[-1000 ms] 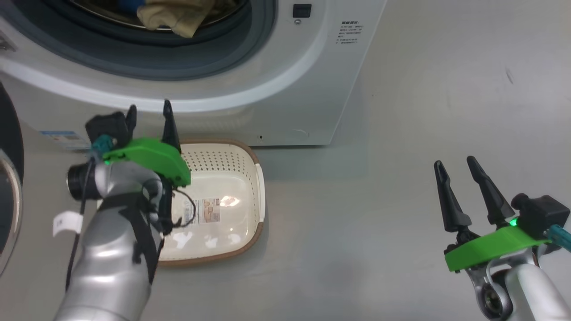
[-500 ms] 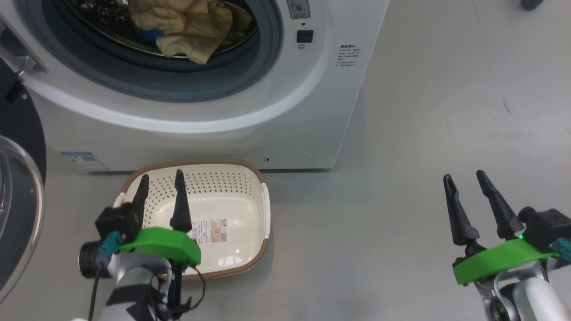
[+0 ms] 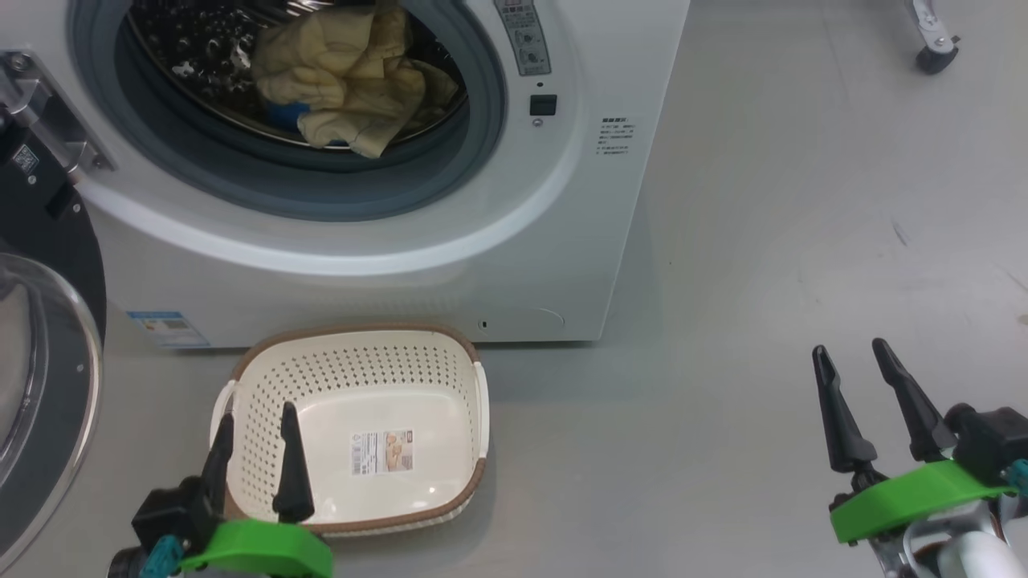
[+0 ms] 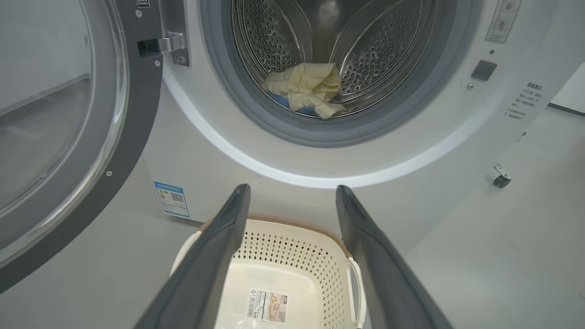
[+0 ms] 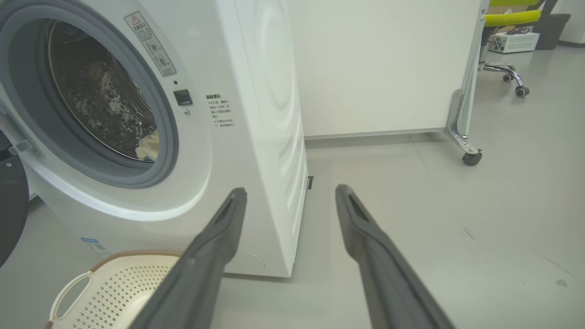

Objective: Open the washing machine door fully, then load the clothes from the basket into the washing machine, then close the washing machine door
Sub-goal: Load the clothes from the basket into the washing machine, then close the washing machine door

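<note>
Clothes [image 3: 345, 84], crumpled pale yellow, lie in the drum [image 3: 181, 52], upper left. Left gripper [image 3: 257, 413], wide and empty, has pulled back to the near rim of the basket [image 3: 353, 331]; right gripper [image 3: 849, 347] equally wide.

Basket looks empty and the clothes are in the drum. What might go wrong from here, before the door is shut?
1. The clothes lie at the drum's front, with one corner hanging toward the grey gasket. The washing machine door may pinch fabric when it closes.
2. The basket stands close before the washing machine. The door's swing might catch it; whether it clears the rim is unclear.
</note>
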Robot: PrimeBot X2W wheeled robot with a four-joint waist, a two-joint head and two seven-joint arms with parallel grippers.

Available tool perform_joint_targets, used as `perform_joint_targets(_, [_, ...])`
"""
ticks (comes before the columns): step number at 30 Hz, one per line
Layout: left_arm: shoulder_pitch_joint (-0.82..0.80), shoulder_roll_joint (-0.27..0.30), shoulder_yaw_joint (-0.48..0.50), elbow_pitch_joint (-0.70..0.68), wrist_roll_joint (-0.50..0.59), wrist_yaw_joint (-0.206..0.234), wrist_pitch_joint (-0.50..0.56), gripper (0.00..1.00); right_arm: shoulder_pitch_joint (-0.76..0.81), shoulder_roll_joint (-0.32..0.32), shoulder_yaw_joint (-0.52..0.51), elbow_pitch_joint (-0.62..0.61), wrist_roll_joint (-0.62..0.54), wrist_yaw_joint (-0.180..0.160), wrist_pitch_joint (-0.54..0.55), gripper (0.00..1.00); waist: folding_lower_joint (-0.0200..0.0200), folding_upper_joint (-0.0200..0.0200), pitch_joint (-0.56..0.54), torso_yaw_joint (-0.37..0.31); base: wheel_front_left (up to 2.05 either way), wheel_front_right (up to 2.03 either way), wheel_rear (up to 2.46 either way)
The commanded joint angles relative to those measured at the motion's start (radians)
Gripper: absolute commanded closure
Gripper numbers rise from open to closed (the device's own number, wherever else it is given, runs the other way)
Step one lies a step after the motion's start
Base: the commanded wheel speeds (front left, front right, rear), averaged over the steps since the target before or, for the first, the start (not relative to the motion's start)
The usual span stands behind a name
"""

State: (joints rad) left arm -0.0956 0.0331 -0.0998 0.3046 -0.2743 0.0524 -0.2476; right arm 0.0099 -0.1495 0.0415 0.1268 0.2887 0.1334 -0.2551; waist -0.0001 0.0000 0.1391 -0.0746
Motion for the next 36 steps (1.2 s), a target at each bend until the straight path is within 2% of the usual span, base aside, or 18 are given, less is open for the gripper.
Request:
perform_joint_targets(1, [0.011,0.017,0.043,-0.046,-0.006,-0.003,-0.014,0.00,0.004,-0.024,0.011,-0.034,-0.008,-0.003,-0.007,0.00,0.0001,0.0000,-0.013,0.000,0.00,0.00,0.00])
perform_joint_targets(18, [0.097,0.017,0.099,-0.124,0.012,-0.045,-0.014,0.00,0.032,-0.007,0.022,-0.038,-0.018,-0.003,-0.007,0.00,0.0001,0.0000,-0.045,-0.007,0.00,0.00,0.00])
perform_joint_targets(30, [0.099,0.017,0.102,-0.136,0.033,-0.037,-0.014,0.00,0.026,-0.008,0.028,-0.037,-0.017,-0.003,-0.007,0.00,0.0001,0.0000,-0.041,-0.010,-0.04,0.04,0.00])
perform_joint_targets(36, [0.101,0.017,0.102,-0.137,0.039,-0.027,-0.014,0.00,0.023,-0.012,0.032,-0.037,-0.017,-0.003,-0.007,0.00,0.0001,0.0000,-0.037,-0.010,-0.90,0.90,0.00])
